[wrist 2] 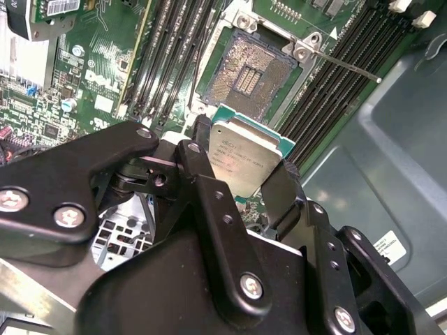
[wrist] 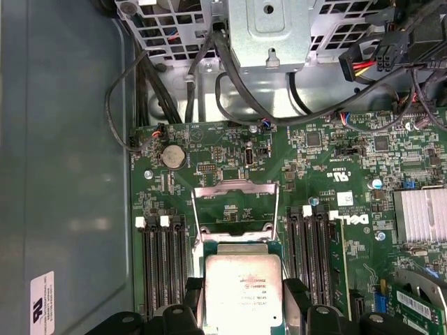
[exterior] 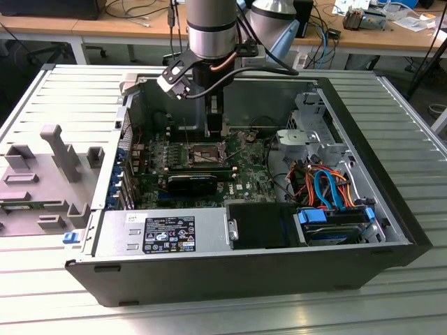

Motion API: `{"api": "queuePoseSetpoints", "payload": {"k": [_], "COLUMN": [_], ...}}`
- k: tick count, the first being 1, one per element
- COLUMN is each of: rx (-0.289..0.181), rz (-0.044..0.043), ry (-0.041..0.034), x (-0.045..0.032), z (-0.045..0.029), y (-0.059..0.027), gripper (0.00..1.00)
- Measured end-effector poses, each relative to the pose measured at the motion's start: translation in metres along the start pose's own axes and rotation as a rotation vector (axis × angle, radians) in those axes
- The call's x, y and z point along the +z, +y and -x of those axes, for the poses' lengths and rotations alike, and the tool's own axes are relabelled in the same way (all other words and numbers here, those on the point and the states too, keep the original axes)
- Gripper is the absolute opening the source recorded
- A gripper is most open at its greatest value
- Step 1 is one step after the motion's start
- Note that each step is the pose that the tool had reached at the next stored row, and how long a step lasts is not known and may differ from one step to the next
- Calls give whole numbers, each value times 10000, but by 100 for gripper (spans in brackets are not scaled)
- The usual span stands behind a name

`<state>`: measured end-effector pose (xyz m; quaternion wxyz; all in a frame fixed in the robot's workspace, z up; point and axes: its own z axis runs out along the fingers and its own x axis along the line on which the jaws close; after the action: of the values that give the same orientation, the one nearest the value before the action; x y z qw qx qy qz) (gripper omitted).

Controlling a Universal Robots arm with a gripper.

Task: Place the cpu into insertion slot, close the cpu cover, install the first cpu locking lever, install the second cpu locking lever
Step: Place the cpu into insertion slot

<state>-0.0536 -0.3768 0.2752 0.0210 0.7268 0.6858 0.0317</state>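
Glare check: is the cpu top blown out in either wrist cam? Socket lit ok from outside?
First wrist view: the cpu top is washed out almost white, held by the gripper. Second wrist view: softer sheen on it; the insertion slot is evenly lit. Exterior view: the slot lies in shade below the arm; the case interior reads darker than the table.

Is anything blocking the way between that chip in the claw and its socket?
Nothing visible does. The gripper holds the cpu close to the insertion slot, whose contacts lie bare; the cpu cover stands open.
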Motion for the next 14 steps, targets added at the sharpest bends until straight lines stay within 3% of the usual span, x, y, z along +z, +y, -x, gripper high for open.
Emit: {"api": "queuePoseSetpoints", "payload": {"k": [14], "rx": [0], "rz": [0], "ry": [0], "x": [2], "z": [2], "y": [-35], "gripper": [54]}}
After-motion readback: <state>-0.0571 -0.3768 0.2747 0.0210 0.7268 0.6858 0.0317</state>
